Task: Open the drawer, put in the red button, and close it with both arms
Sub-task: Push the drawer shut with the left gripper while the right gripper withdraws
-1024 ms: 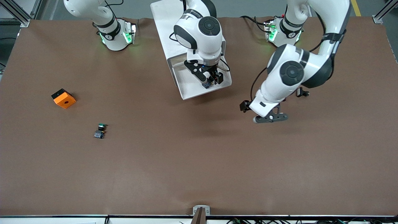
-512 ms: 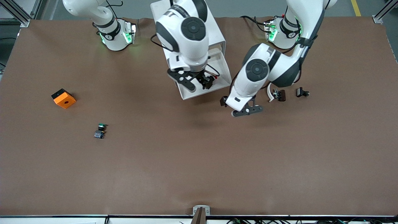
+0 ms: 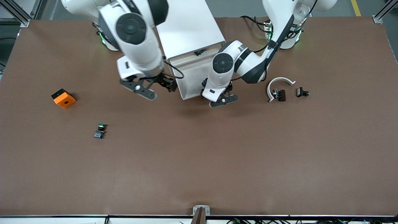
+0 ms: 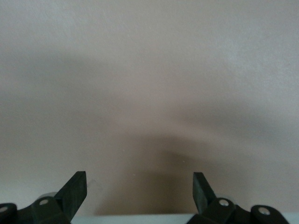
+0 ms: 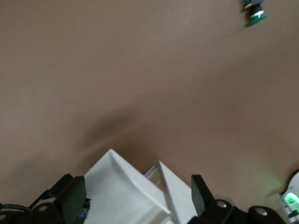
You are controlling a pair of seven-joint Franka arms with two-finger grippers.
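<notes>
The white cabinet (image 3: 186,25) stands between the arm bases, and its drawer (image 3: 186,77) is pulled out toward the front camera. My right gripper (image 3: 170,85) is open and empty, beside the drawer's edge toward the right arm's end. In the right wrist view the gripper (image 5: 138,196) is over the tray's corner (image 5: 121,186). A blue bit of the red button's base (image 5: 84,210) shows in the tray by one finger; its red cap is hidden. My left gripper (image 3: 221,99) is open and empty at the drawer's front corner. In the left wrist view (image 4: 139,191) it has only table between its fingers.
The green-capped switch (image 3: 101,126) lies on the table toward the right arm's end, with an orange block (image 3: 63,98) farther out. A white curved piece (image 3: 279,81) and small black parts (image 3: 302,92) lie toward the left arm's end.
My right gripper has left the drawer tray, moving up and toward the right arm's end without the button. My left gripper has swung in to the drawer's front corner.
</notes>
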